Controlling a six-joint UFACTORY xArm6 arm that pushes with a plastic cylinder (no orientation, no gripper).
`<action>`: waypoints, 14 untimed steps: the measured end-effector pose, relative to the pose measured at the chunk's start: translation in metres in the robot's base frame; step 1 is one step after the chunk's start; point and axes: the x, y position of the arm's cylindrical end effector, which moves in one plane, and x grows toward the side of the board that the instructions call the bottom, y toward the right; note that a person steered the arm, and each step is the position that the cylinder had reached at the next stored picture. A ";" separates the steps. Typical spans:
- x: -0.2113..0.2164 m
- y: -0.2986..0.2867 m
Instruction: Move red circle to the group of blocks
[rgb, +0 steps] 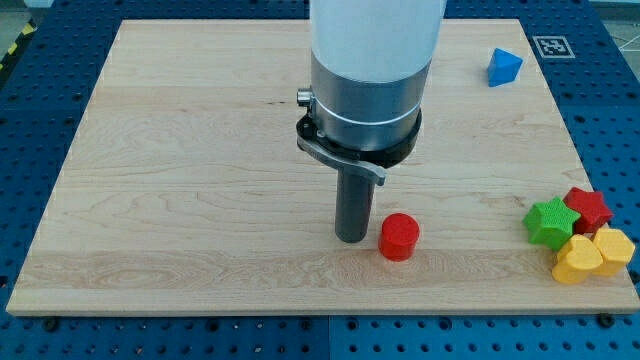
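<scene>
The red circle (399, 237), a short red cylinder, stands on the wooden board (200, 170) near the view's bottom, right of centre. My tip (351, 238) is just to the left of the red circle, close to it with a small gap. The group of blocks sits at the view's bottom right: a green star (551, 221), a red star (589, 208), a yellow block (577, 260) and a second yellow block (612, 247), all touching each other.
A blue triangular block (504, 67) lies alone near the board's top right. The arm's white and grey body (365, 70) rises over the board's top centre. A blue perforated table (40, 110) surrounds the board.
</scene>
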 end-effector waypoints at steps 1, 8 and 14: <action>0.007 0.019; 0.029 0.101; 0.070 0.105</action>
